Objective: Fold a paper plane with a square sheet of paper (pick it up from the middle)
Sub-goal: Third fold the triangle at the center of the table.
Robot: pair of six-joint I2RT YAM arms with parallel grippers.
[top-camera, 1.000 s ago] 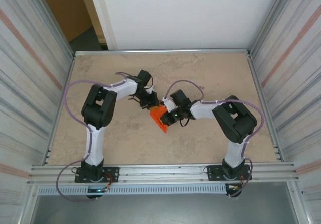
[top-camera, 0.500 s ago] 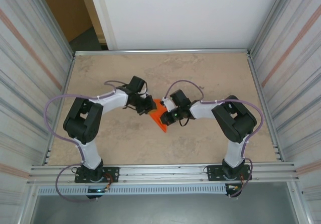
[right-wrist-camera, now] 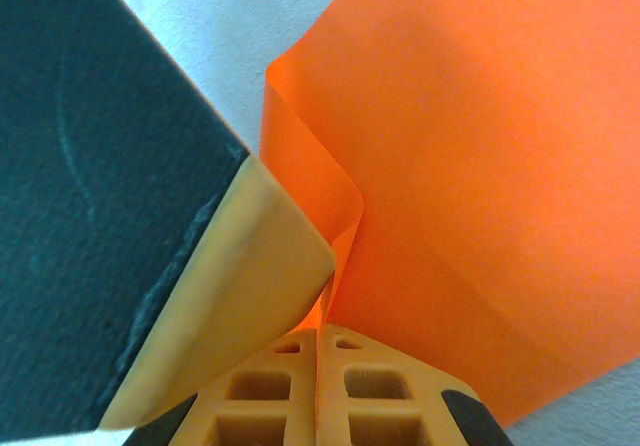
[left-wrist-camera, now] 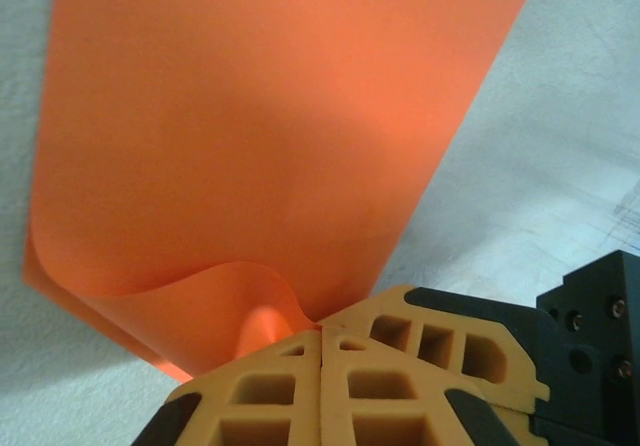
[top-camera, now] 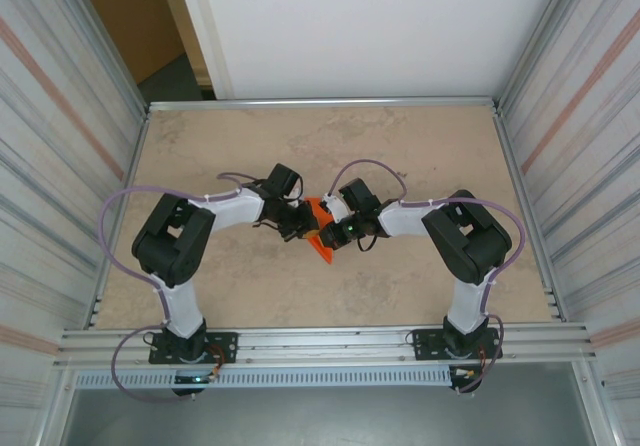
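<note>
The square sheet of paper (top-camera: pixel 322 246) is bright orange and hangs just above the table's middle, bent over on itself with a curled edge (left-wrist-camera: pixel 250 286). My left gripper (top-camera: pixel 309 228) comes at it from the left. Its jaws (left-wrist-camera: pixel 320 328) are closed, with the curl's end pinched at their tip. My right gripper (top-camera: pixel 329 234) comes from the right and is shut on the same edge (right-wrist-camera: pixel 318 334); a sliver of orange runs into its seam. The two tips almost touch: the left finger (right-wrist-camera: pixel 230 296) crowds the right wrist view, and the right fingers (left-wrist-camera: pixel 450 336) sit beside the left jaws.
The tan tabletop (top-camera: pixel 400 146) stretches all round the two grippers. Metal rails (top-camera: pixel 320 101) border it at the back and sides, with ribbed walls (top-camera: pixel 580 166) beyond. Both arm bases stand on the near rail (top-camera: pixel 320 341).
The left arm's elbow swung out to the left while the gripper stayed at the paper, and its jaws closed at the curled edge. The right gripper and the sheet stayed put.
</note>
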